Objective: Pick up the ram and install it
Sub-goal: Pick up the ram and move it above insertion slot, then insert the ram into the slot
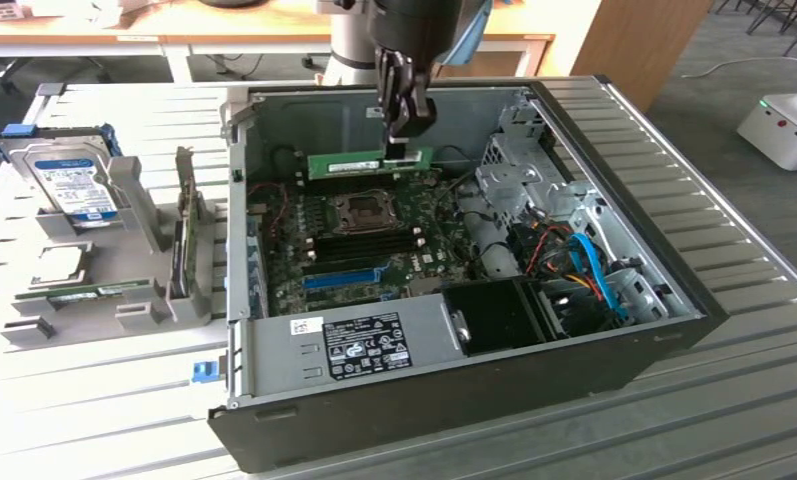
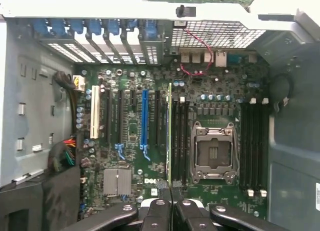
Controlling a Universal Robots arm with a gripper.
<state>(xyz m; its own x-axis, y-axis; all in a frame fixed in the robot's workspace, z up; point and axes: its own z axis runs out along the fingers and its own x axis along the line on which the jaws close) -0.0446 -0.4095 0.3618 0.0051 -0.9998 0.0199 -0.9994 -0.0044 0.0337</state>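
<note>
Open computer case (image 1: 505, 395) on the desk (image 1: 732, 410), motherboard (image 1: 371, 240) inside it; ram (image 1: 365, 162), clasped in the pincer (image 1: 406, 128), above the motherboard; hard drive (image 1: 75, 180) beside the case, at the exterior view's left.

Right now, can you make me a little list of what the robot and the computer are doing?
gripper: shut on the ram
ram: green stick, held level above the motherboard, not in a slot
motherboard: inside the case, its processor socket bare
computer case: lying on its side, open on top
second ram stick: lying in the grey holder, at the exterior view's left
hard drive: standing in that holder
</note>
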